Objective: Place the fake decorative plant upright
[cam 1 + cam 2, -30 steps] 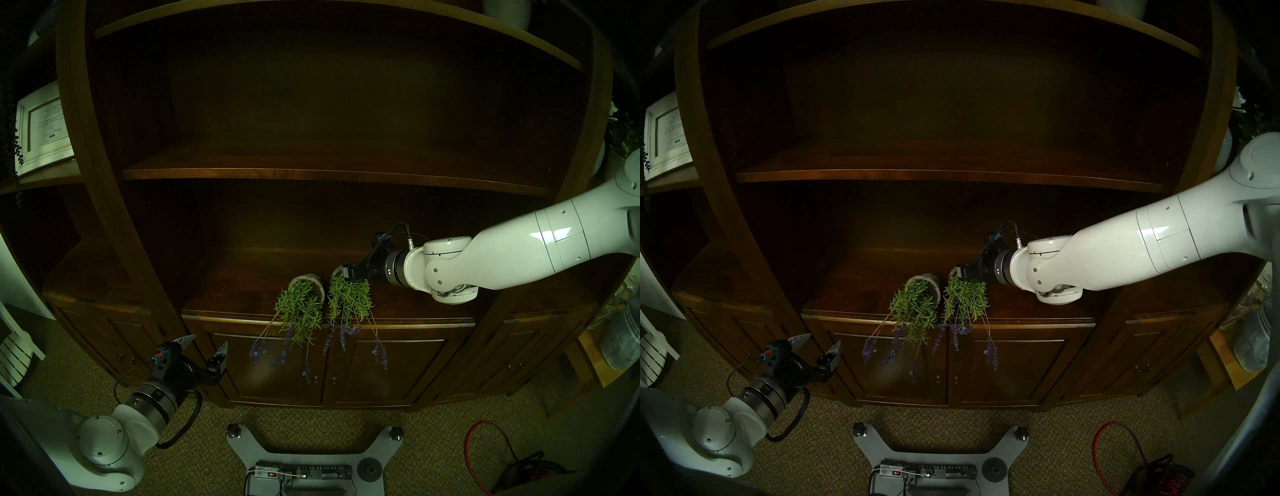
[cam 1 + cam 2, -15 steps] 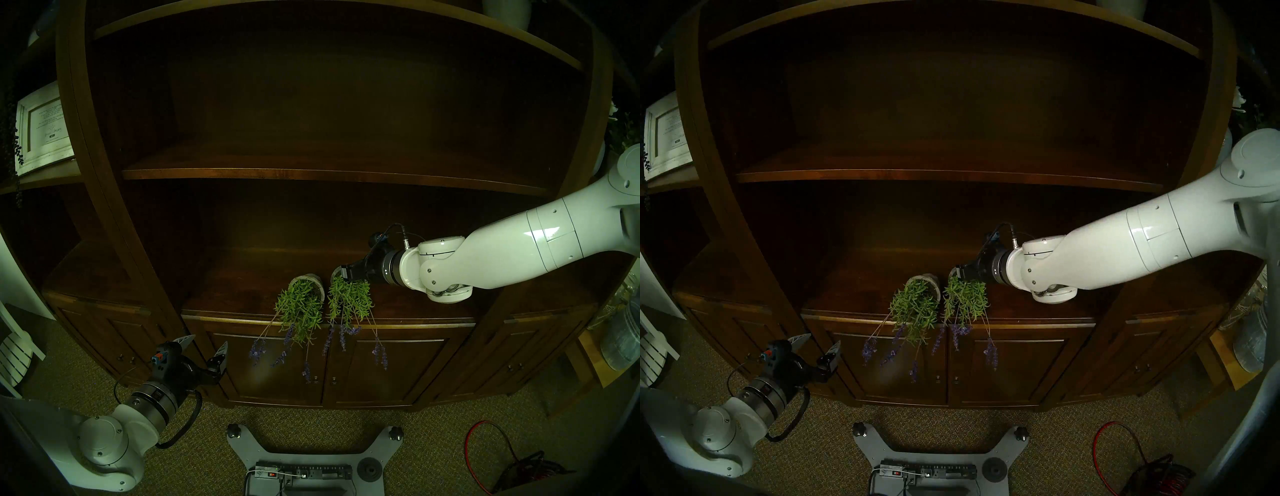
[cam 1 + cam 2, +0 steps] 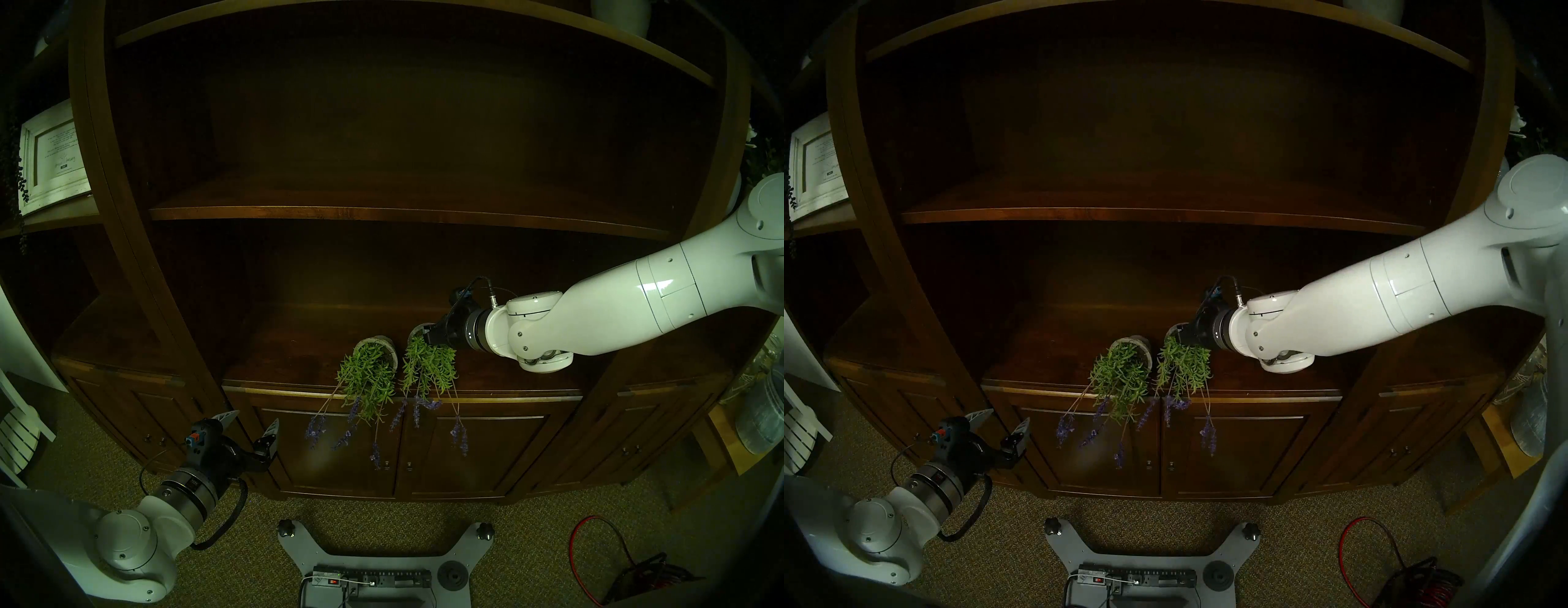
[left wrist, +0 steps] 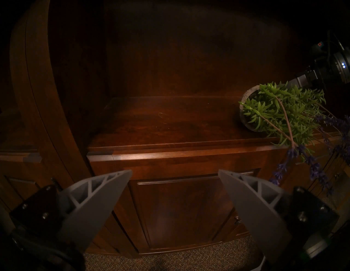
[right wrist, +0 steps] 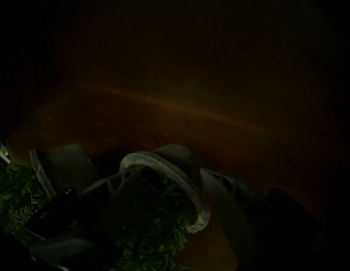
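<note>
- Your arms (image 3: 662, 293) are glossy white shells with small screws.
- Wrists (image 3: 186, 494) carry metal collars and looping black cables.
- Fingers (image 4: 98, 200) look grey and ribbed, perhaps plastic.

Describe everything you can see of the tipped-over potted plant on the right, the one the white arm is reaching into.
The right-hand fake lavender plant in a round grey stone-look pot lies on its side on the dark wooden cabinet ledge, mouth toward the robot. Green leafy sprigs spill forward; thin stems with purple flower spikes hang over the edge. The right pincer straddles the pot's rim, one finger inside, one outside.

Head pair facing cabinet (image 3: 382, 395); wrists close-up.
</note>
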`<action>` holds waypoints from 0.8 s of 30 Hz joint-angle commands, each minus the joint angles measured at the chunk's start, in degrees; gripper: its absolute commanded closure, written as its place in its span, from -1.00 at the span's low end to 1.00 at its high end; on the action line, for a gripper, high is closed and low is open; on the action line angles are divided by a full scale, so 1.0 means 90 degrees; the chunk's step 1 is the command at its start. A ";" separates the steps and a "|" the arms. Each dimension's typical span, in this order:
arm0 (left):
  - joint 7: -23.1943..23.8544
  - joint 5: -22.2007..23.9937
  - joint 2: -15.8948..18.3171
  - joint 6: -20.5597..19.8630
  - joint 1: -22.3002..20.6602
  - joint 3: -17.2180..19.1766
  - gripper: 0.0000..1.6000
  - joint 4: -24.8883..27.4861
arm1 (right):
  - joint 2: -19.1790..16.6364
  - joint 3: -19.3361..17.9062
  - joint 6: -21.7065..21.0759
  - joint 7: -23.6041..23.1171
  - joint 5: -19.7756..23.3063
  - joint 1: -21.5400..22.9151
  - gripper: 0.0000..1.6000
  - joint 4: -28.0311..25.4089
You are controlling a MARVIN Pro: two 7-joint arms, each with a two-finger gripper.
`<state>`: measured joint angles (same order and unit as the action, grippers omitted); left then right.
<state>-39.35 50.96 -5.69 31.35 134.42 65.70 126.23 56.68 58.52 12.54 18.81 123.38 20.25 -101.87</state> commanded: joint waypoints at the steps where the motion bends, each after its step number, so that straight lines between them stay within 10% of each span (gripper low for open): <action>1: -0.0006 -0.0006 -0.0004 0.0042 -0.0058 0.0068 -1.00 0.0053 | 0.0015 -0.0056 0.0007 0.0028 0.0007 0.0083 0.07 0.0069; 7: -0.0006 -0.0006 -0.0004 0.0042 -0.0058 0.0069 -1.00 0.0054 | 0.0003 -0.0031 0.0002 0.0020 -0.0001 0.0088 0.31 0.0040; 12: -0.0006 -0.0006 -0.0004 0.0042 -0.0057 0.0069 -1.00 0.0054 | -0.0072 0.0008 -0.0001 0.0031 -0.0008 0.0159 1.00 -0.0060; 24: -0.0006 -0.0006 -0.0004 0.0041 -0.0059 0.0067 -1.00 0.0053 | -0.0368 0.0048 -0.0113 0.0024 0.0140 0.0358 1.00 -0.0250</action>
<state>-39.35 50.96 -5.69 31.35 134.42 65.70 126.22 55.20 59.29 12.30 19.40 123.44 21.44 -103.80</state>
